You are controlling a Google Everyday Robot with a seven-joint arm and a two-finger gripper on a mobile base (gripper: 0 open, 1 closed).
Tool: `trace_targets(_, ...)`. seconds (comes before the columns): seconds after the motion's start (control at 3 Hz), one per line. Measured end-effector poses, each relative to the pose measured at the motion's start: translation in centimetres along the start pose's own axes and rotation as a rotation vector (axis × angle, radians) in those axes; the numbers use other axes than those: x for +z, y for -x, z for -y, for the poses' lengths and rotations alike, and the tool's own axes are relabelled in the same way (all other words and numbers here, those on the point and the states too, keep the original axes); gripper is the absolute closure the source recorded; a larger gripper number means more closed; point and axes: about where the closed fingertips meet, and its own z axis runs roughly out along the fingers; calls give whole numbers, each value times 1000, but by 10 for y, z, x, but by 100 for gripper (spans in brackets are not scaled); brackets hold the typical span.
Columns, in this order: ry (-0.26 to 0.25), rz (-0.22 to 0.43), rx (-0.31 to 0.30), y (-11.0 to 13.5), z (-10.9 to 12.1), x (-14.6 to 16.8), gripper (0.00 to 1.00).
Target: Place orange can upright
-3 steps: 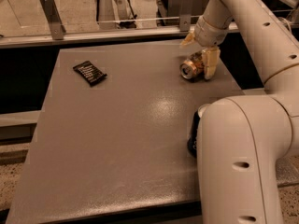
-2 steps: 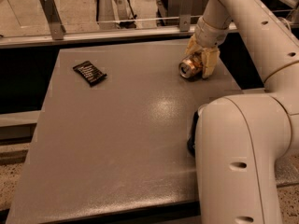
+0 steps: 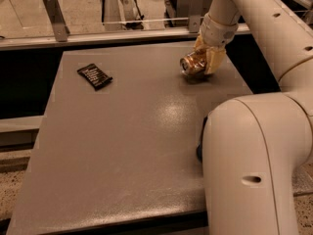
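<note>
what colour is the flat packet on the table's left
Black packet with pale markings, camera view. The gripper holds the orange can at far right.

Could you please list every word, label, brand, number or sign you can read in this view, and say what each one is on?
No text here can be read with confidence.
orange can, held lying sideways in the gripper over the far right part of the table: its markings are too blurred to read.
dark packet, lying flat on the far left part of the table: pale print, too small to read.
</note>
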Motion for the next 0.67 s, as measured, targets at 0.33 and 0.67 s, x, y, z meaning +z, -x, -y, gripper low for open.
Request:
trace_targets(0.33, -39, 61, 76, 16, -11, -29, 100)
trace_targets(0.67, -78, 182, 158, 33, -23, -53, 100)
